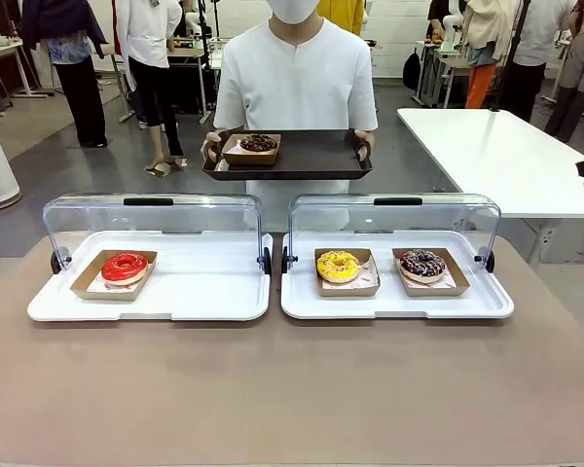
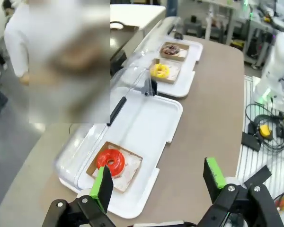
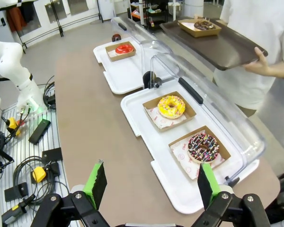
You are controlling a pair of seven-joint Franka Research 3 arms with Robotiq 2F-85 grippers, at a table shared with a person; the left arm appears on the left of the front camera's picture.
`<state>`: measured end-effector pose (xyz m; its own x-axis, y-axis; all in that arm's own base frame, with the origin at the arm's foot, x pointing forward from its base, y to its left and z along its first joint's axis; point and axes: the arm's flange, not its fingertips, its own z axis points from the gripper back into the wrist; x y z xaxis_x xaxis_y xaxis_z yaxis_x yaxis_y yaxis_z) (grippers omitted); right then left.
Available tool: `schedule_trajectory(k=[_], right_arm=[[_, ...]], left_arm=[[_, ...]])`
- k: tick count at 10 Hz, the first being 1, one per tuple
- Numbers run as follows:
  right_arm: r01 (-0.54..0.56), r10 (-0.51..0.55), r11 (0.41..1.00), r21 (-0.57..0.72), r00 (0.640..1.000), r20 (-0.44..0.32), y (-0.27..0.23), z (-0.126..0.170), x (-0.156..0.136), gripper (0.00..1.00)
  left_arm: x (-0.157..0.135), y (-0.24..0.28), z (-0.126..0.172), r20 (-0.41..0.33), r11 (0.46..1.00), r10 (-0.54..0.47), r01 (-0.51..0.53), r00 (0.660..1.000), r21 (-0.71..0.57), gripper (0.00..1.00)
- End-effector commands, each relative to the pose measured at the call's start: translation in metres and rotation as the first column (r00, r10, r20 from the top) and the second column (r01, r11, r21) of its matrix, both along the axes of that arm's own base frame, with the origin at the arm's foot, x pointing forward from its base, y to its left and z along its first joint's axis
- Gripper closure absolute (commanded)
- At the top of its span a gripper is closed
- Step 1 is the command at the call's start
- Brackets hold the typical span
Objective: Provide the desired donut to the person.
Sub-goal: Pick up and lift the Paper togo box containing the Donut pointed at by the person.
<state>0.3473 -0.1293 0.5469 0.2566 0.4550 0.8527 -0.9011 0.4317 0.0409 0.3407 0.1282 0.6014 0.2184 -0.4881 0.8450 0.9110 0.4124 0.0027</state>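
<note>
Three candidates are sitting in square brown cardboard trays: a red-glazed ring donut (image 1: 125, 266) at the left end of the left white plastic display tray (image 1: 204, 304), and a yellow-glazed ring donut (image 1: 338, 265) and a chocolate ring donut with coloured sprinkles (image 1: 422, 263) side by side in the right white plastic display tray (image 1: 399, 309). Nothing is showing which one is wanted. The round donuts are giving no long axis to align to, so the cardboard edges look like the better grip reference. The left gripper (image 2: 158, 177) is hanging above the near table edge, jaws spread wide and empty, with the red donut just ahead of its left finger, so that one is looking like the left arm's pick. The right gripper (image 3: 151, 182) is likewise gaping and holding nothing, with the sprinkled donut ahead near its right finger and the yellow one farther on; both are falling to the right arm. The clear domed lids (image 1: 156, 219) are standing hinged up along the far edges, leaving the near side open for approach but walling off the straight line to the person in the white shirt (image 1: 294, 78). That person is holding a dark brown serving tray (image 1: 316, 156) beyond the lids, with a dark-iced donut (image 1: 258, 143) already on its left part and bare room at its middle and right. Any hand-over will probably need lifting over the lids. The brown table (image 1: 292, 389) is giving open room on the near side.
</note>
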Motion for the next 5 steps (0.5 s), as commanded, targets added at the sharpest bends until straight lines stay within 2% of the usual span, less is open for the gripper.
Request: schedule_trajectory(k=[1,2,4,5], right_arm=[[-0.007,0.007,1.000,0.019,1.000,0.014,0.001,-0.001,0.001,0.00],[-0.007,0.007,1.000,0.019,1.000,0.014,0.001,-0.001,0.001,0.00],[-0.007,0.007,1.000,0.019,1.000,0.014,0.001,-0.001,0.001,0.00],[-0.007,0.007,1.000,0.019,1.000,0.014,0.001,-0.001,0.001,0.00]], left_arm=[[-0.019,0.009,-0.050,0.087,0.996,-0.086,0.087,0.993,-0.015,0.00],[-0.017,0.014,-0.067,0.107,0.992,-0.127,0.128,0.986,0.005,0.00],[-0.012,0.017,-0.096,0.043,0.998,-0.061,0.060,0.997,0.026,0.00],[-0.017,0.016,-0.107,0.041,0.998,-0.038,0.037,0.998,0.043,0.00]])
